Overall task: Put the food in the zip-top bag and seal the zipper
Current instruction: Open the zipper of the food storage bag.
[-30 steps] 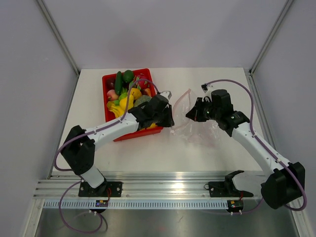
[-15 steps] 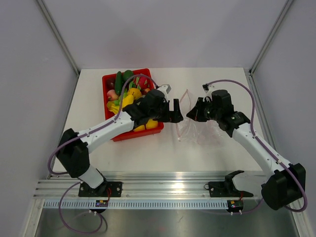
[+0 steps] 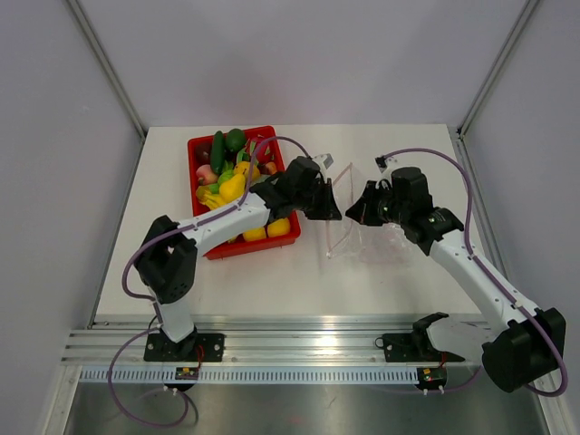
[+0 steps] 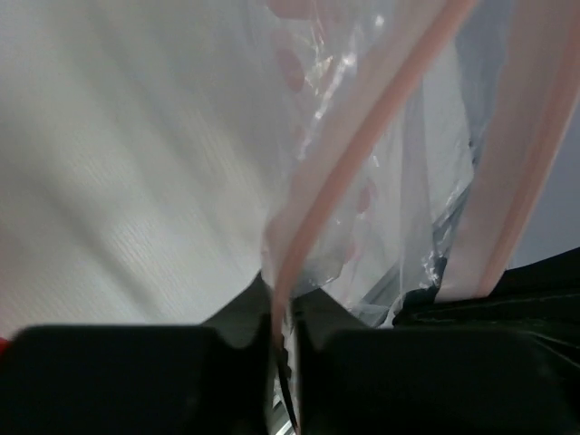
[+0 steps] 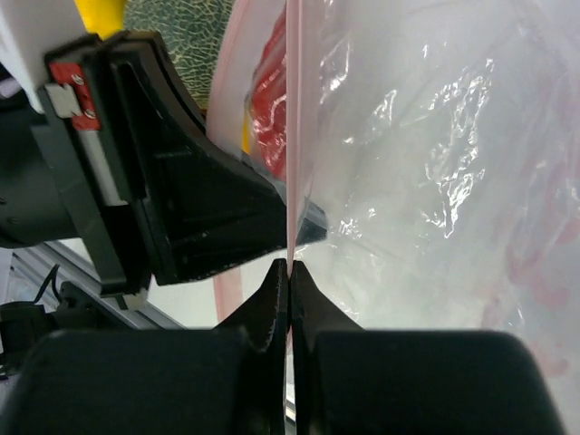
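White tabletop (image 3: 290, 281) inside a pale-walled booth; both my arms are reaching out from the near edge and meeting right of centre.

Task items:
- Crinkly transparent zip-top bag (image 3: 349, 237) is held up by its mouth above the tabletop, just beside the red plastic tray (image 3: 240, 247), with its mouth edge turned toward the tray.
- Thin pink zipper strip (image 4: 362, 154) is running along that mouth edge. In the left wrist view a second pink strip is showing further right and diverging from the first, so the two lips are standing apart and the mouth is gaping.
- Toy fruits and vegetables (image 3: 231, 177) in yellow, green, orange and red are sitting heaped in the red plastic tray.
- Grey-green netted melon (image 5: 181, 27) is showing in the right wrist view, behind my left arm, with a yellow piece beside it.

Left side: my left pincer (image 4: 279, 304) is pinching the thin pink zipper strip, jaws nearly together, with the strip rising at a slant from between them. Clear film is bunching around the fingertips.

Right side: my right pincer (image 5: 288, 269) is clamping a pink zipper strip too, fingertips pressed tight, and the strip is running straight up from between them. I cannot tell whether it is the same lip my left pincer is holding. Just across the plastic, my left pincer is showing as a black wedge, very near but on the tray side.

Red is glowing through the film near the mouth in the right wrist view. Faint reddish smudges are also showing on the plastic; I cannot tell what they are.
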### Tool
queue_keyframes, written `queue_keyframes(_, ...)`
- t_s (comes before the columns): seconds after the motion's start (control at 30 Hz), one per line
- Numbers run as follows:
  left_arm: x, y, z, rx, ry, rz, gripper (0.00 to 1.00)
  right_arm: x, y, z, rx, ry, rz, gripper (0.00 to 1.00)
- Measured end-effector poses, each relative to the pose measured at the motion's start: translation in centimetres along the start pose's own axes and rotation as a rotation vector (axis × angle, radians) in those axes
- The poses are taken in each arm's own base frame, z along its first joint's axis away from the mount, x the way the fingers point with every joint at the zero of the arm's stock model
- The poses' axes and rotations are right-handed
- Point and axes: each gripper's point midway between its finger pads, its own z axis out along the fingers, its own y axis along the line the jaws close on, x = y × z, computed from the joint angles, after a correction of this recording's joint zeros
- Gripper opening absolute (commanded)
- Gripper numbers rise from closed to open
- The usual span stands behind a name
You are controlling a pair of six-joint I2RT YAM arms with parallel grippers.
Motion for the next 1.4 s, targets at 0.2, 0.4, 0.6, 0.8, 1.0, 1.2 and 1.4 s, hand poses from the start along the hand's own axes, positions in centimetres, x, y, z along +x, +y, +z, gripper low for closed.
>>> queue_keyframes(0.2, -1.2, 1.0, 0.0, -0.078, -0.006, -0.017, 0.00, 0.4, -1.6, -1.3, 0.102, -0.008, 0.010, 0.00)
queue_keyframes(0.4, -1.2, 4.1, 0.9, -0.217, 0.021, -0.034, 0.00, -1.0, -1.6, -3.2, 0.147, -0.068, 0.006, 0.00)
queue_keyframes(0.6, -0.7, 6.5, 1.3, -0.326, 0.046, -0.017, 0.00, -2.2, -0.9, -3.9, 0.141, -0.108, 0.009, 0.00)
queue_keyframes(0.8, -1.3, 6.6, 1.1, -0.344, 0.047, 0.038, 0.54, -2.1, -1.2, -3.0, 0.152, -0.086, 0.035, 0.00)
queue_keyframes(1.0, -1.4, 6.5, 0.0, -0.352, 0.072, 0.107, 0.71, -1.3, -2.2, -1.5, 0.186, -0.044, 0.079, 0.00)
queue_keyframes(1.2, -3.3, 6.1, -3.8, -0.396, 0.033, 0.190, 0.99, -1.1, -2.7, -1.0, 0.209, -0.034, 0.097, 0.00)
queue_keyframes(1.4, -8.0, 8.6, -10.1, -0.497, -0.104, 0.187, 0.99, -1.5, -2.6, -1.1, 0.211, -0.043, 0.099, 0.00)
